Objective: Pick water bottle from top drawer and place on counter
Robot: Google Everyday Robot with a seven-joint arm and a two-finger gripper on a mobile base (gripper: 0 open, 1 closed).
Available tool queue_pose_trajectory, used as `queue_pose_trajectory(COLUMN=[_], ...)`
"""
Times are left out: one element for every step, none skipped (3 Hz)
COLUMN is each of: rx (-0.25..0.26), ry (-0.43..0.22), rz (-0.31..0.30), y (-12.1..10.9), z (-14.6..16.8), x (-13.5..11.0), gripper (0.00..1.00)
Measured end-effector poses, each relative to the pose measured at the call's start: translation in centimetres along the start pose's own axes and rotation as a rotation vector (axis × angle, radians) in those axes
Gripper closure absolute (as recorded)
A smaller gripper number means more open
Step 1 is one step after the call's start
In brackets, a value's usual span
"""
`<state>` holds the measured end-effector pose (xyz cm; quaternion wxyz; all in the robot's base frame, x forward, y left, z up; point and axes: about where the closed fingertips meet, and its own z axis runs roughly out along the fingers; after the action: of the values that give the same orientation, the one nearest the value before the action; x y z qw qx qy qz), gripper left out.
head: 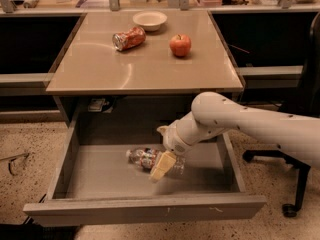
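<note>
The water bottle (141, 157) lies on its side on the grey bottom of the open top drawer (100, 176), near the middle. It is clear and crinkled with a red-blue label. My gripper (163, 166) reaches down into the drawer from the right. Its cream tip sits over the right part of the bottle. The white arm (235, 121) crosses the drawer's right side. The tan counter (145, 66) lies above the drawer.
On the counter are a crushed red-orange soda can (129, 38), a red apple (180, 45) and a white bowl (150, 20) at the back. The drawer's front panel (145, 209) juts toward me. An office chair base (295, 184) stands on the right.
</note>
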<state>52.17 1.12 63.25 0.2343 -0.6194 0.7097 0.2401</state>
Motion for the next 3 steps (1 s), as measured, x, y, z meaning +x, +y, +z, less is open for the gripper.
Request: queue_pose_trajectory(rx=[0.015,0.01,-0.003], ry=[-0.001,-0.004,0.001], rz=[0.022,0.048,0.07], y=[0.5,0.7,0.8], z=[0.5,1.0,1.6], x=[0.6,1.6,2.5], gripper=[0.0,0.0,0.0])
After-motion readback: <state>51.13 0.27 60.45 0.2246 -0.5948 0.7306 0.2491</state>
